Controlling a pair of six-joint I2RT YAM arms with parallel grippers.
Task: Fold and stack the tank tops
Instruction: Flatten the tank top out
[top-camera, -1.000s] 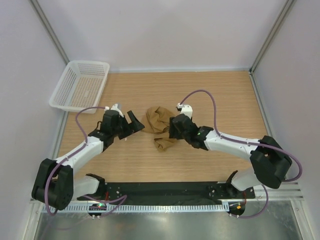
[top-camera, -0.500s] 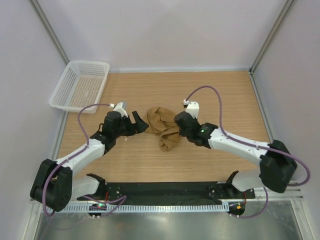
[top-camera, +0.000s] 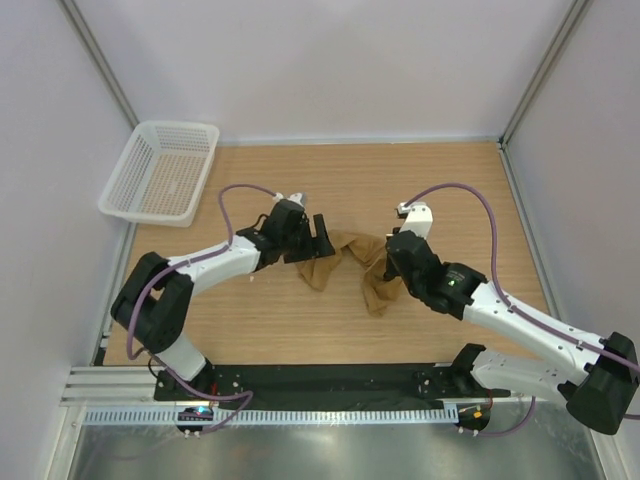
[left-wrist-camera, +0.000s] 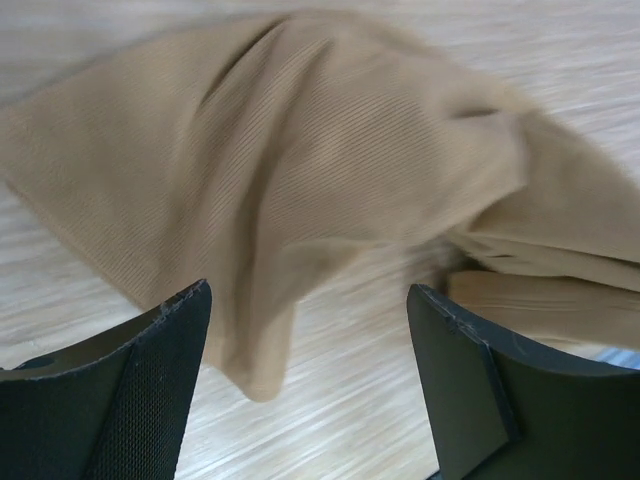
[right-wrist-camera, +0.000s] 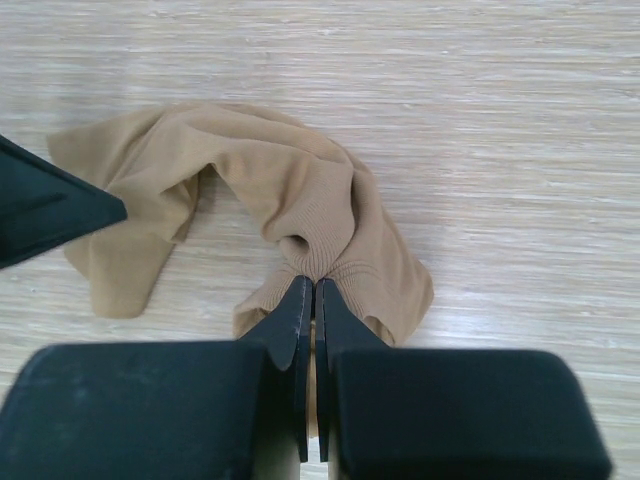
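Barely started: yet to flatten, fold and stack the crumpled tank top (right-wrist-camera: 300, 200). Pinched at three o'clock by right gripper (right-wrist-camera: 308, 292); approached at nine o'clock by spread, empty left gripper (left-wrist-camera: 308, 296).

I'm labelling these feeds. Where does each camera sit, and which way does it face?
Top external: fixed above and behind the bases, looking down on the table, basket and tank top; both arms show.
Left wrist: on the left arm, facing the tank top past the open left gripper.
Right wrist: on the right arm, facing the table past the right gripper, shut on the tank top.
Shared: all three show the tank top.
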